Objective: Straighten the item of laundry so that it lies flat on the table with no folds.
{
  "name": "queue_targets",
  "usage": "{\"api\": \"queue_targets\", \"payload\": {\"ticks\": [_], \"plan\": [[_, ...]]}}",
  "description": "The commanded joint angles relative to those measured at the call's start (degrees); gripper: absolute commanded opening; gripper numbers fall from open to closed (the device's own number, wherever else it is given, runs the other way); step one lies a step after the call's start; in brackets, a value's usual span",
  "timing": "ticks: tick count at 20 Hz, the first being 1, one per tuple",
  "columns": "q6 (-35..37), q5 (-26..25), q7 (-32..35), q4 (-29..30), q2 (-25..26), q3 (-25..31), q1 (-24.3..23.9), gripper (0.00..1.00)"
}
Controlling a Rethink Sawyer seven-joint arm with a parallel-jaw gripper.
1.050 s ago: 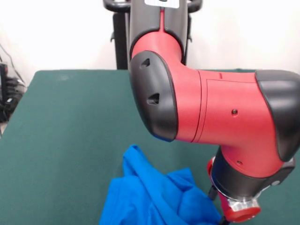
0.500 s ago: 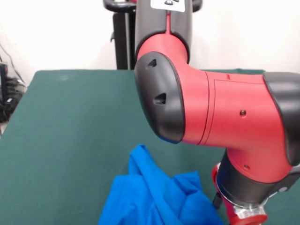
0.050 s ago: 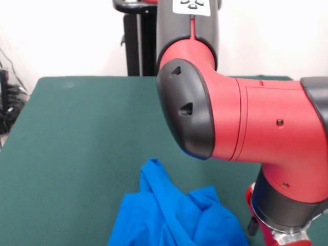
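Observation:
The item of laundry [image 3: 169,212] is a bright blue shirt, bunched and folded in a heap at the near edge of the table [image 3: 77,133]; its lower part runs off the bottom of the front view and no print shows. The red and black arm [image 3: 246,128] reaches down over the table's right side. Its wrist sits at the bottom right, just right of the shirt. The gripper itself is partly below the picture's edge.
The dark green cloth stretches wide to the left and behind the shirt. Black cables and equipment [image 3: 7,102] lie off the table's left edge. The black pedestal [image 3: 136,36] stands behind the far edge.
The arm has swung to the right, its wrist sliding further out of the bottom right corner. The shirt's raised fold has shifted slightly right and settled.

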Motion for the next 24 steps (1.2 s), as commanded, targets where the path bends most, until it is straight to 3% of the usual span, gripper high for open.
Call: {"api": "queue_targets", "payload": {"ticks": [1, 7, 13, 20, 24], "plan": [[6.7, -8.0, -4.6, 3.5, 0.1, 10.9, 0.6, 1.00], [7.0, -16.1, 2.3, 2.7, -1.4, 8.7, 3.2, 1.00], [8.0, -26.3, 2.3, 1.7, 0.1, 14.8, 2.6, 1.00], [7.7, -29.9, 4.0, 2.4, 0.1, 15.0, 2.2, 1.00], [6.5, -31.3, 2.9, 2.2, 1.6, 19.0, 1.1, 1.00]]}}
